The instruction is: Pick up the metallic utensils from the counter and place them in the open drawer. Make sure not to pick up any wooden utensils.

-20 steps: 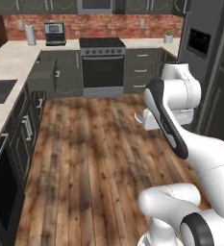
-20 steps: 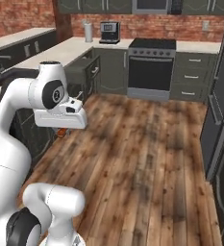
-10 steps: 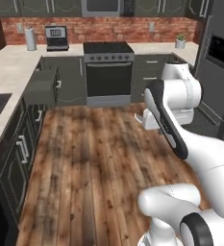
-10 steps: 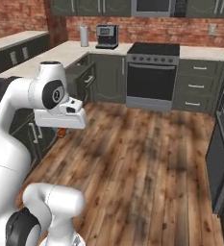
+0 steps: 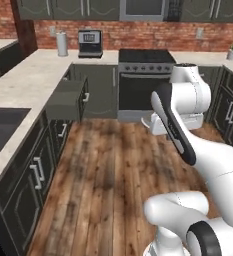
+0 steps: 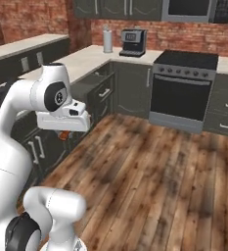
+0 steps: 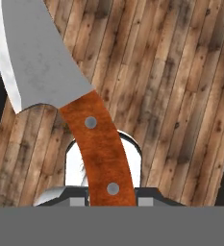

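My gripper (image 7: 108,197) is shut on a utensil (image 7: 46,57) with a broad silver-grey metal blade and an orange-brown riveted handle, carried above the wooden floor. From the right base view the gripper (image 6: 64,135) hangs under the white hand, and a bit of the orange handle shows there. The open drawer (image 5: 65,100) juts out of the dark cabinets to the left of the arm, also seen as the open drawer (image 6: 97,83). Above it runs the pale speckled counter (image 5: 28,80). No other utensils can be made out on the counter.
A stove (image 5: 145,75) stands at the back wall, with a coffee machine (image 5: 89,42) and a paper towel roll (image 5: 62,44) on the counter beside it. A sink (image 5: 0,127) is set in the counter at the near left. Plank floor (image 5: 108,170) lies open ahead.
The whole scene has shifted as the base drove: the counter and the drawer now sit nearer and more central, the stove nearer and further right. The arm holds the same pose with the utensil still gripped.
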Motion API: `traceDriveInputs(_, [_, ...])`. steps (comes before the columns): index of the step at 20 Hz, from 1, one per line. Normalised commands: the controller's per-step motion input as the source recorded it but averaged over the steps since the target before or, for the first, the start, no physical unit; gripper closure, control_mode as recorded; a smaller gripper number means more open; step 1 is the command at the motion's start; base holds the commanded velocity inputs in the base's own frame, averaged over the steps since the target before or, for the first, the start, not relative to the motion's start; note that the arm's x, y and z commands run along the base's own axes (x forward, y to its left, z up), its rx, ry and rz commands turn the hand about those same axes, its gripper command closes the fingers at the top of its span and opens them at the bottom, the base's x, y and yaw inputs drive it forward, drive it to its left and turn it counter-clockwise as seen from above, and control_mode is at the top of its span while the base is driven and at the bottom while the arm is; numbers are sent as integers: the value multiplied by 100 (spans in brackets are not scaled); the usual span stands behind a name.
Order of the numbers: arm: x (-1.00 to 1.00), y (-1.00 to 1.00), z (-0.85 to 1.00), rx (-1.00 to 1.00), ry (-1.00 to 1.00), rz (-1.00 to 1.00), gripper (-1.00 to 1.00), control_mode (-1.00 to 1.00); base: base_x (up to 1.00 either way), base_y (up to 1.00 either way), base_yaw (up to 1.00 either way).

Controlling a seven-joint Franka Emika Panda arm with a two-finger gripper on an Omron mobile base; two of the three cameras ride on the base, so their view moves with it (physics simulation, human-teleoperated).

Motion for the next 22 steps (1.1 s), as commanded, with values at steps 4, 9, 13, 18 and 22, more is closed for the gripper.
traceDriveInputs(4, [0, 0, 0, 0, 0, 0, 100, 100, 100, 6, 18])
traceDriveInputs(9, [0, 0, 0, 0, 0, 0, 100, 100, 100, 29, 3])
traceDriveInputs(13, [0, 0, 0, 0, 0, 0, 100, 100, 90, 54, -8])
traceDriveInputs(18, [0, 0, 0, 0, 0, 0, 100, 100, 70, 54, -2])
traceDriveInputs(22, [0, 0, 0, 0, 0, 0, 100, 100, 99, 21, 25])
